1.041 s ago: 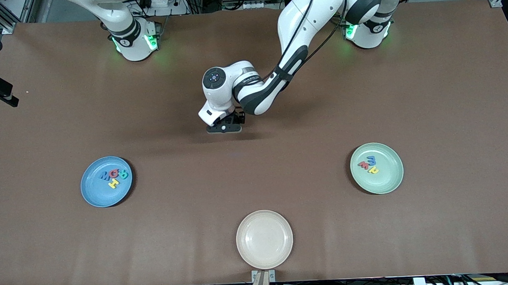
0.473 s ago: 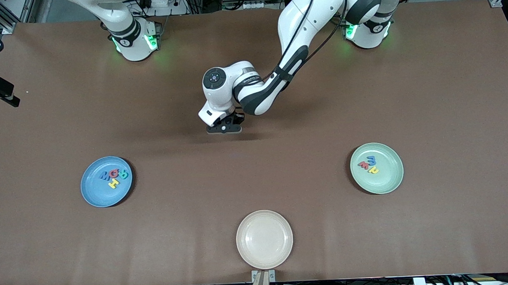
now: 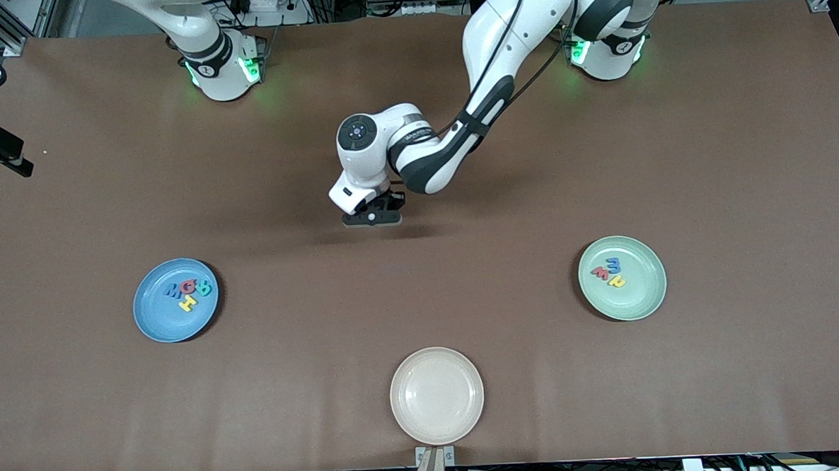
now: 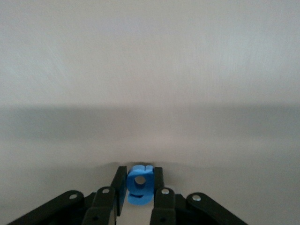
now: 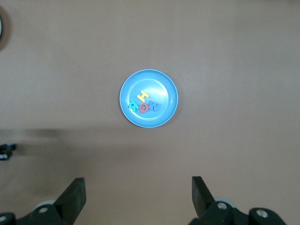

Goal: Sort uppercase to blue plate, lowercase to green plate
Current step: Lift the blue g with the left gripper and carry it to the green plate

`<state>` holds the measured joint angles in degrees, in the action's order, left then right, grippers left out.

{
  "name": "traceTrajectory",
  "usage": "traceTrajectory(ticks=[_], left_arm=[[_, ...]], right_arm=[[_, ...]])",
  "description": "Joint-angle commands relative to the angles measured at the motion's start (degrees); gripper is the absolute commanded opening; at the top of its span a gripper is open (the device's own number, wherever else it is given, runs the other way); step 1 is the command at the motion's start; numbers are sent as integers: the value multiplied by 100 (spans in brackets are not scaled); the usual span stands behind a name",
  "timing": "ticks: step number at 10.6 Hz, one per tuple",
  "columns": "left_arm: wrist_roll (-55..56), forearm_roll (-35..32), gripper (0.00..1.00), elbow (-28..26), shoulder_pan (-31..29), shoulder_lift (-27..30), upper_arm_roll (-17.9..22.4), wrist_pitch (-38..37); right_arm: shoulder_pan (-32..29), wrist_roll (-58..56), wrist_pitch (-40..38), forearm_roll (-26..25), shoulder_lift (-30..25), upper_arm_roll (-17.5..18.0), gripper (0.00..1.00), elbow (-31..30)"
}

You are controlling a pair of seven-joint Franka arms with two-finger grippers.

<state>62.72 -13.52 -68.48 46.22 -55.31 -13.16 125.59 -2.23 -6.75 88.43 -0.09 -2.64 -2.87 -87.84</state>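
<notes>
My left gripper (image 4: 139,173) is shut on a blue lowercase g (image 4: 138,190), held upright between its fingers. In the front view the left gripper (image 3: 371,220) is low over the middle of the table. The blue plate (image 3: 161,321) holds the uppercase letters: yellow H (image 3: 188,301), blue M (image 3: 173,291), red Q (image 3: 189,286), teal R (image 3: 204,288). The green plate (image 3: 638,297) holds lowercase blue m (image 3: 613,264), red w (image 3: 600,273) and yellow h (image 3: 616,281). My right gripper (image 5: 138,185) hangs open and empty, high over the table beside the blue plate (image 5: 159,86).
A beige plate (image 3: 436,395) with nothing in it sits near the table's front edge, nearer the front camera than both other plates. The blue plate lies toward the right arm's end, the green plate toward the left arm's end.
The left gripper has closed on the blue g, and its hand has shifted slightly. The plates, their letters and the right arm have not moved.
</notes>
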Motion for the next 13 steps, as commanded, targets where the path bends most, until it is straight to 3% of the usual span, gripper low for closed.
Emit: traceTrajectory(ticks=[1,5,8,11,13], left_arm=[[-242,86,0,-148,-542,773,-29,-621],[-1566,148,0,-427,-1456,1687,-55,-1702],[-3122,165,0,-1542,-2369,2531,-81,-1775],[-4649,139,0,-2247,-3668,2569,-90,-1522],[-4910,87,0,-2616,-4094,2429,-64,-943]], right_arm=[[-67,95,-54,-44,-9,58,100,30],[-67,95,-72,-44,-9,58,100,30],[-67,95,-72,-44,-9,58,100,39],[-67,95,-72,-44,-9,58,100,39],[-67,95,-63,-44,-9,58,100,30]])
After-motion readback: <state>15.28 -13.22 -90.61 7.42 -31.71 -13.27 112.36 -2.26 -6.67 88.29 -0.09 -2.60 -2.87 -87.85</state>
